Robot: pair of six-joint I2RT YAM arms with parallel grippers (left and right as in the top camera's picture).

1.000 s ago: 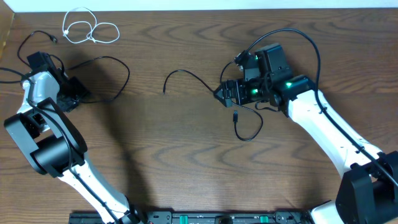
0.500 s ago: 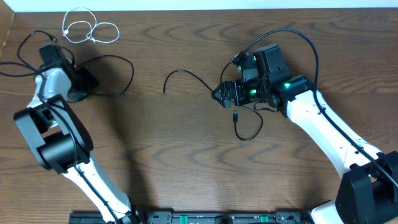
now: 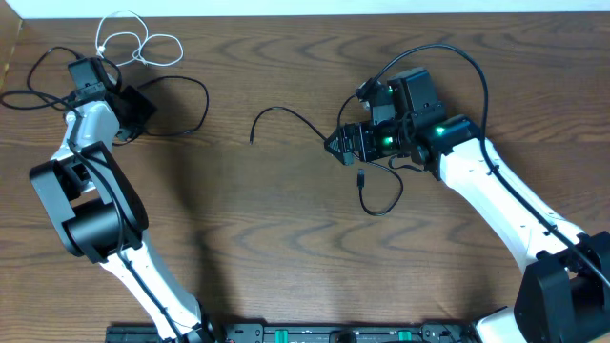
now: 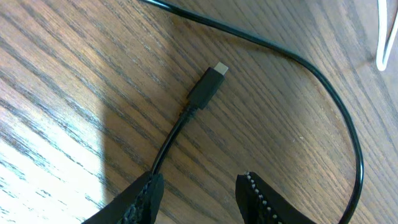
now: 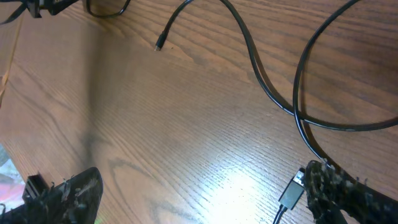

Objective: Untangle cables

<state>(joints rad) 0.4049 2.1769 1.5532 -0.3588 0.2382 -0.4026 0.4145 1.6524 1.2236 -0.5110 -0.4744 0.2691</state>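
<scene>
A black cable point(image 3: 198, 90) loops beside my left gripper point(image 3: 136, 111) at the back left. In the left wrist view its plug point(image 4: 208, 84) lies ahead of the jaws, and the cord runs back under the left fingertip point(image 4: 146, 193). The left gripper point(image 4: 199, 198) is open, with bare wood in the gap. The white cable point(image 3: 133, 43) lies coiled just behind it. My right gripper point(image 3: 335, 145) stands wide open mid-table. One black cable crosses itself in front of it. A plug point(image 5: 291, 193) lies by its right fingertip point(image 5: 336, 190).
A thin plug end point(image 3: 253, 141) of one black cable lies left of the right gripper. A thick black robot wire point(image 3: 448, 48) arches over the right arm. The table's back edge point(image 3: 286, 11) meets a white strip. A base rail point(image 3: 286, 333) runs along the front.
My left arm has swung toward the back and to the right, close to the white cable, and the black loop beside it has shifted the same way. The right arm has not moved.
</scene>
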